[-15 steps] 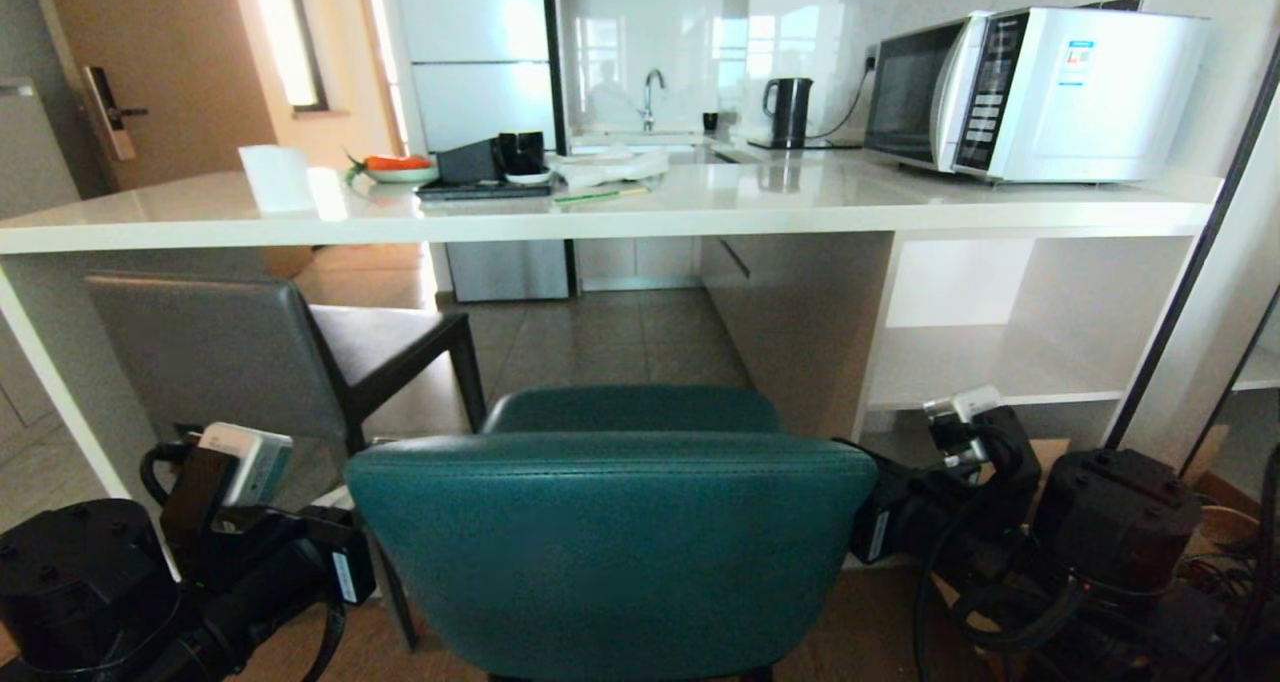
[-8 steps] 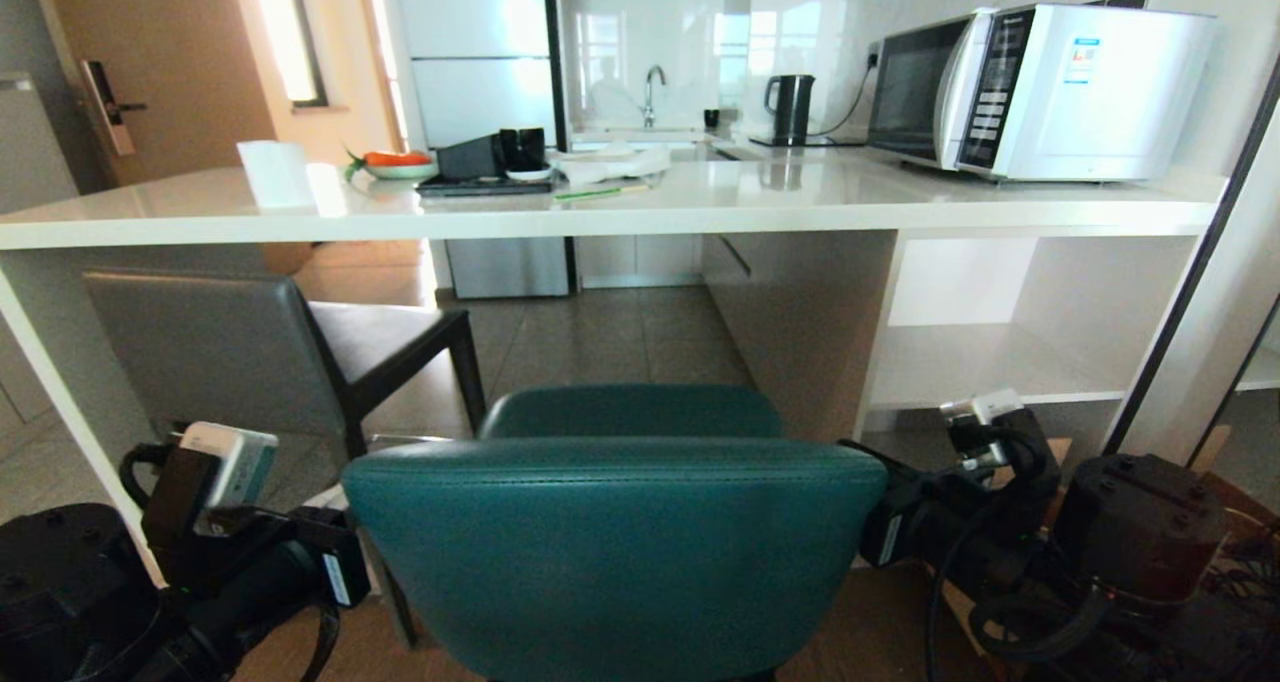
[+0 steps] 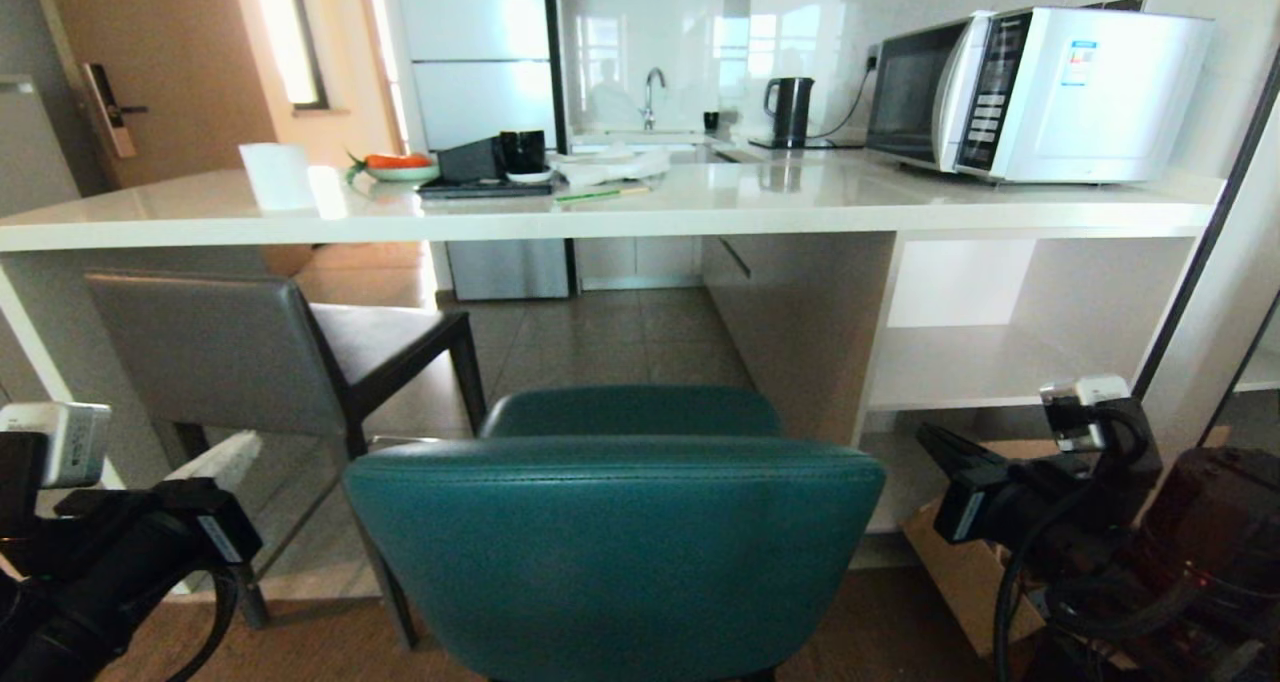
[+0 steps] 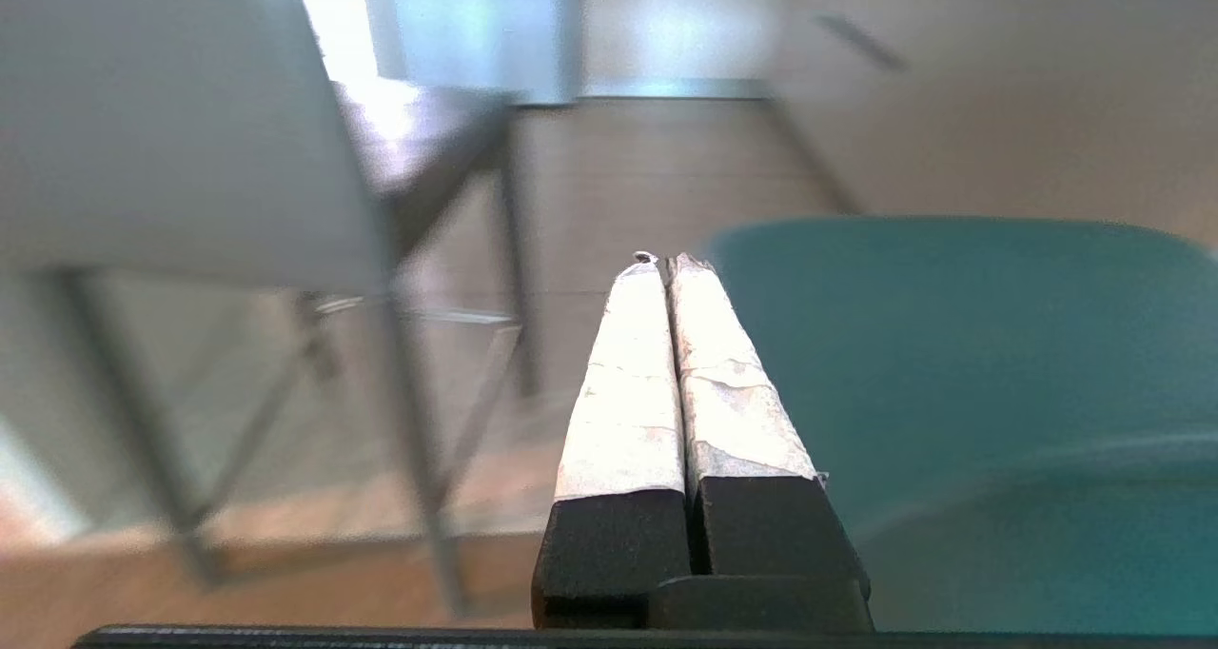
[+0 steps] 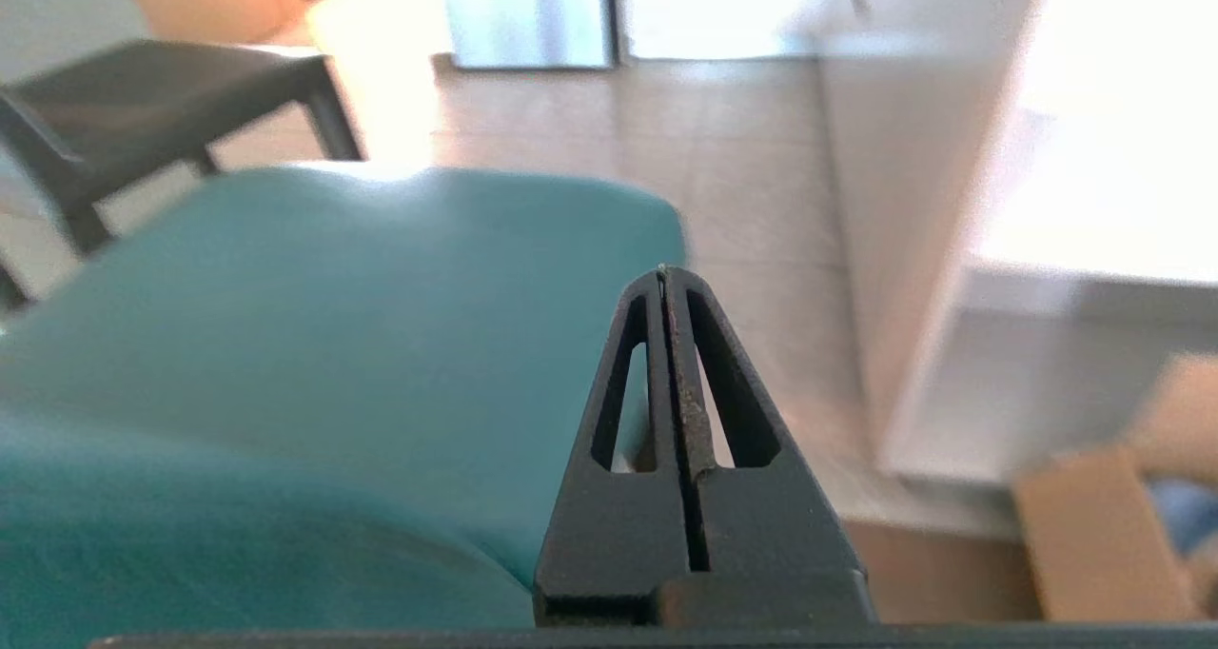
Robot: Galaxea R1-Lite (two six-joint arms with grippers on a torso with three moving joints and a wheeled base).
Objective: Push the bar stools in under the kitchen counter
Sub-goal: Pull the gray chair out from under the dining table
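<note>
While the teal stool (image 3: 612,542) stood centred in the head view with its rounded padded back nearest the camera, its seat was seen just short of the kitchen counter (image 3: 600,214), whose long glossy white top ran across the whole view above it. The grey stool (image 3: 250,357) was placed to the left, its square back turned toward the camera and its dark-legged seat lying beneath the counter's edge. Open white shelves (image 3: 1000,362) were seen under the counter at the right end.

The left gripper (image 3: 215,459) was held low at the left of the teal stool, apart from its back; in the left wrist view its white-wrapped fingers (image 4: 628,383) were pressed together with nothing between them. The right gripper (image 3: 935,440) was held low at the right of the same stool, also clear of the back; in the right wrist view its black fingers (image 5: 709,411) were likewise closed flat against each other and empty, with the teal seat (image 5: 314,344) lying beside them.

On the counter top a white microwave (image 3: 1040,92), a black kettle (image 3: 789,110) and a dish of vegetables (image 3: 397,166) were seen. A cardboard box (image 3: 965,582) lay on the floor beneath the right arm.
</note>
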